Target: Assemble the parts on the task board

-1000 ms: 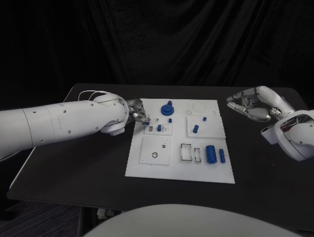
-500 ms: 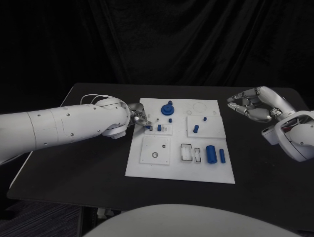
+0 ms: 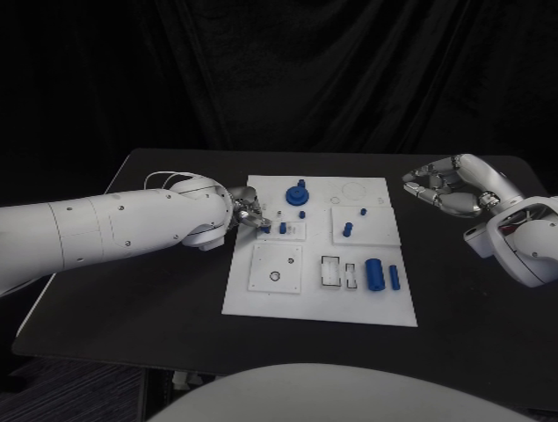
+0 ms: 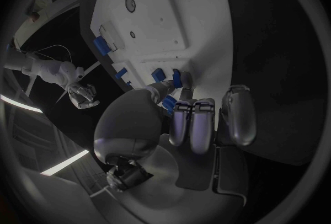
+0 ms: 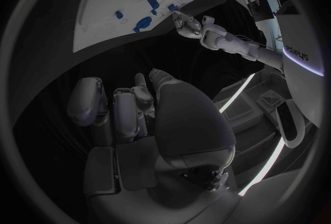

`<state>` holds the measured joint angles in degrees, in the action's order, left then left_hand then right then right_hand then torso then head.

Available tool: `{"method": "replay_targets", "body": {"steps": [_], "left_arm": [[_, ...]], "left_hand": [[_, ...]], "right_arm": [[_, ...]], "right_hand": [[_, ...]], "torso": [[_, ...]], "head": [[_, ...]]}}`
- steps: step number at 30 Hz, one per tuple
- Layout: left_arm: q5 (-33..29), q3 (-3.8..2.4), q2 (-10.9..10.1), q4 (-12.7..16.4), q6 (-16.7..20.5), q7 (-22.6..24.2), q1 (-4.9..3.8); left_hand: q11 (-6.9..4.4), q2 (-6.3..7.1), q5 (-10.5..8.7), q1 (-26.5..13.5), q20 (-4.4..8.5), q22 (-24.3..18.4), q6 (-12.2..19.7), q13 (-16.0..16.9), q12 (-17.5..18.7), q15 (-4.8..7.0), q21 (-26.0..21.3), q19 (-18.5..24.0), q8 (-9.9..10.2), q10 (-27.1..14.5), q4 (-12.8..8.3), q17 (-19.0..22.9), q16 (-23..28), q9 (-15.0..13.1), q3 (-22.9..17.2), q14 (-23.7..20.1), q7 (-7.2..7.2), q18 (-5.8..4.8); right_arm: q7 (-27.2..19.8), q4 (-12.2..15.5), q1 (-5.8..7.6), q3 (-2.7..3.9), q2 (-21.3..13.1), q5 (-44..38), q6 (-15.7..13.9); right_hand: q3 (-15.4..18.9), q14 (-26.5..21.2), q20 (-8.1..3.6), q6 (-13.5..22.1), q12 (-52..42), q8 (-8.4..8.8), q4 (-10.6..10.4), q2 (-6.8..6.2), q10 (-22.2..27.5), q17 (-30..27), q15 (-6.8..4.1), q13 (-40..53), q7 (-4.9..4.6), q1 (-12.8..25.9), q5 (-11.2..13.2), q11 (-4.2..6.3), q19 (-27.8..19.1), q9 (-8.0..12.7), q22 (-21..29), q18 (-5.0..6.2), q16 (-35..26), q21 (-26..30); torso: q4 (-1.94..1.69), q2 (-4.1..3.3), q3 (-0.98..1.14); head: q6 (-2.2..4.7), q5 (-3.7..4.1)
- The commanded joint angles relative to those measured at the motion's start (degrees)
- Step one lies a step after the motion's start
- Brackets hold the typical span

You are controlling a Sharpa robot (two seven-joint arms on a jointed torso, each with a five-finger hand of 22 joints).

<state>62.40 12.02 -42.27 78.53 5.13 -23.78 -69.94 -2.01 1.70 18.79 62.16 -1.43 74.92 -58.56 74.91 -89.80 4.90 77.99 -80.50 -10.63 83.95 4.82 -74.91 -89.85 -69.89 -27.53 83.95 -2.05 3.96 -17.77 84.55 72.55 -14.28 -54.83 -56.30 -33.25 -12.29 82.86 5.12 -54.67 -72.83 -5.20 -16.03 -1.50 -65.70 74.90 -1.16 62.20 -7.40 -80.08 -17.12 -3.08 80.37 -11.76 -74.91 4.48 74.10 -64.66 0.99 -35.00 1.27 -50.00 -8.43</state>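
White task board (image 3: 319,290) lies on the counter (image 3: 152,290); left hand (image 3: 246,209) pinches a small blue part (image 3: 264,225) at its edge, while right hand (image 3: 450,186) hovers with fingers curled, holding nothing.

A black counter (image 3: 140,264) carries the white task board (image 3: 269,299), which lies flat in its middle, long side running away from the robot. Dark counter surface shows on every side of the board.

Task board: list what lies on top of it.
On the task board: a blue knobbed part, small blue pegs, and a large blue cylinder beside a slimmer blue bar. The left robot hand covers the board's edge there.
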Motion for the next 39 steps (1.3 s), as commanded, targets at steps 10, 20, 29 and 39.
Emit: {"method": "replay_targets", "body": {"steps": [10, 20, 29, 39], "left_arm": [[-0.3, 0.09, -0.1, 0.5, -0.8, 0.2, 0.33], [-0.3, 0.09, 0.1, 0.1, -0.3, 0.6, 0.49], [-0.3, 0.09, 0.2, -0.1, -1.0, 0.0, 0.59], [-0.3, 0.09, 0.2, -0.5, -1.5, -0.9, 0.63]], "left_hand": [[-0.05, -0.18, -0.66, -0.9, -0.10, 1.6, -0.2, 15.1, -0.2, 0.02, -0.5, 0.0, 0.4, 6.1, 0.7, -15.1, -0.2, -0.1, 0.1, 6.1, 0.18, 0.19], [0.45, -0.01, -8.80, -4.6, -0.38, 1.6, 0.0, 15.1, -0.2, -0.37, -1.0, 0.1, 1.9, 6.1, 4.1, -15.1, -0.2, 1.1, 5.1, 6.1, -0.43, 0.21], [0.93, -0.21, -13.70, -8.7, -0.87, 1.6, -0.7, 15.1, -0.2, -0.81, -1.7, 0.2, 4.2, 6.1, 9.3, -15.1, -0.2, 4.6, 14.1, 6.1, -0.90, 0.35], [0.88, -2.60, -15.65, -12.7, -0.92, 2.1, -2.0, 15.1, -0.2, -0.81, -1.7, -0.1, 4.2, 6.1, 11.9, -15.1, -0.2, 5.4, 20.8, 6.1, -0.77, 0.31]], "right_arm": [[1.3, -0.1, -0.24, 0.05, 0.1, -0.3, 0.4], [1.7, -0.3, -0.34, 0.05, 0.3, -0.3, 0.7], [2.0, -0.2, -0.37, 0.05, 0.2, -0.3, 0.9], [2.2, -0.2, -0.37, 0.05, 0.1, -0.3, 1.1]], "right_hand": [[-0.8, 0.1, 0.06, -0.3, 0.2, 0.37, 0.2, 0.02, 0.5, 0.2, 0.24, -0.1, -0.21, -0.8, -1.1, 0.06, 0.1, 0.1, -8.0, 0.82, -0.2, 0.5], [-0.8, 0.0, 0.06, -0.3, 0.2, 0.38, 0.1, 0.01, 0.4, 0.2, 0.24, -0.1, -0.22, -0.8, -1.2, 0.05, 0.1, 0.1, -8.0, 0.82, -0.3, 0.5], [-0.8, 0.1, 0.06, -0.3, 0.2, 0.41, 0.1, -0.02, 0.5, 0.2, 0.25, -0.2, -0.23, -0.8, -1.3, 0.05, 0.1, 0.1, -8.0, 0.83, -0.3, 0.6], [-1.5, 0.0, 0.05, -0.4, 0.2, 0.56, 0.2, -0.23, 0.5, 0.1, 0.25, -0.2, -0.25, -1.1, -3.0, 0.04, 0.1, 0.1, -8.0, 0.84, -0.3, 0.7]], "torso": [[0.00, -0.03, 0.00], [0.00, 0.00, 0.00], [-0.01, 0.02, 0.00], [0.01, -0.01, 0.01]], "head": [[0.00, 0.00], [0.00, 0.03], [0.00, 0.07], [0.00, -0.04]]}}
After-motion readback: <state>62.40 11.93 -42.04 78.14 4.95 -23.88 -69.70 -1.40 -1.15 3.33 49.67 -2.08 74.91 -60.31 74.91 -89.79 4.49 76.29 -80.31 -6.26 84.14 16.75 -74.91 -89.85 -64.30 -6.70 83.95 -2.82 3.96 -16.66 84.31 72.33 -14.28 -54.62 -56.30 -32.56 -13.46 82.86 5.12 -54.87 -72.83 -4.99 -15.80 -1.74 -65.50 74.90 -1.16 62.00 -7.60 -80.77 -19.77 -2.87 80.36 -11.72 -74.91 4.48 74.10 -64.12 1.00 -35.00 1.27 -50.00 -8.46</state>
